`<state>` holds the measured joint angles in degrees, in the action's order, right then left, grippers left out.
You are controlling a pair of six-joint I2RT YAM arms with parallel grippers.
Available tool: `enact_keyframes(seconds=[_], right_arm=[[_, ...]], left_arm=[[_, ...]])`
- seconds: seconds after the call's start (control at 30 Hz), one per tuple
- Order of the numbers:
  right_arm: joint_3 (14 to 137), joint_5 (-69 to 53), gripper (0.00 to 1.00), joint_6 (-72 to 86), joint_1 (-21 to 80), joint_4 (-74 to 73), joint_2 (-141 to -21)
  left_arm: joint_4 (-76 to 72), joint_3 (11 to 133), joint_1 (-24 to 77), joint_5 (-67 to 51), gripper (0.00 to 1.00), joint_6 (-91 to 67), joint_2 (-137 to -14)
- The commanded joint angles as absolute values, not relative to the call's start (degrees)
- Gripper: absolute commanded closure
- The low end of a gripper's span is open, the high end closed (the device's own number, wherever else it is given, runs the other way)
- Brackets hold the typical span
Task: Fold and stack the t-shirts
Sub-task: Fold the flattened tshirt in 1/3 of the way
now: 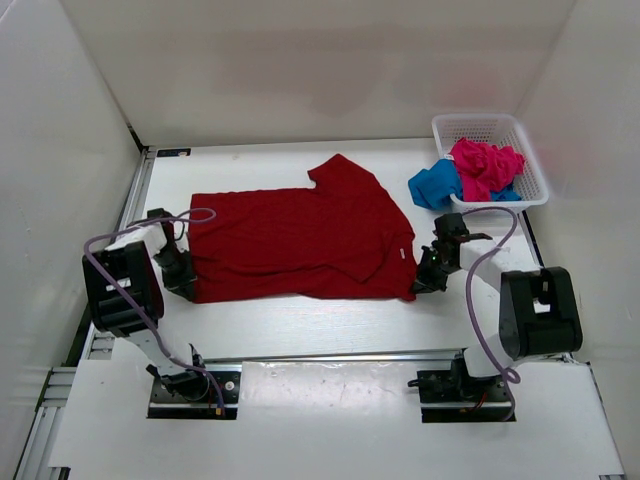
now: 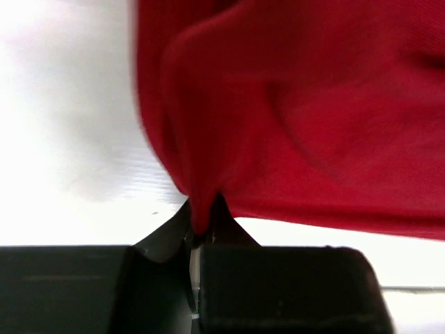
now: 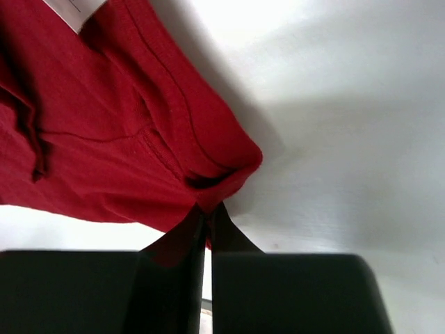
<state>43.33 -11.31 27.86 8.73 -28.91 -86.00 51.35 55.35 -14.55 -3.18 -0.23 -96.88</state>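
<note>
Both left fingers (image 2: 165,236) and right fingers (image 3: 174,240) clamped tight on near corners of red shirt (image 1: 300,240), probably to fold it.

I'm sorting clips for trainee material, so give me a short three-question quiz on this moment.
1. True or false: the red shirt lies spread on the table, outside the basket.
2. What are the left gripper and the right gripper each shut on? A) an edge of the red shirt B) the basket's rim C) nothing
3. Which two shirts are at the basket?

Key: 1 true. 2 A. 3 the pink shirt and the blue shirt.
</note>
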Motion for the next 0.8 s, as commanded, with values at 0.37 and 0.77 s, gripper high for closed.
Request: enact_keyframes(seconds=[0.37,0.77], right_arm=[[29.02,-13.88,1.0,34.36,7.82,-41.22,-62.23],[20.13,-14.95,0.91,37.71,8.35,-37.35,-58.45]], left_arm=[[56.07,47.29,-17.93,17.58,0.81,0.0,-81.39],[49.83,53.59,-9.34,33.22,0.36,0.0,-73.58]])
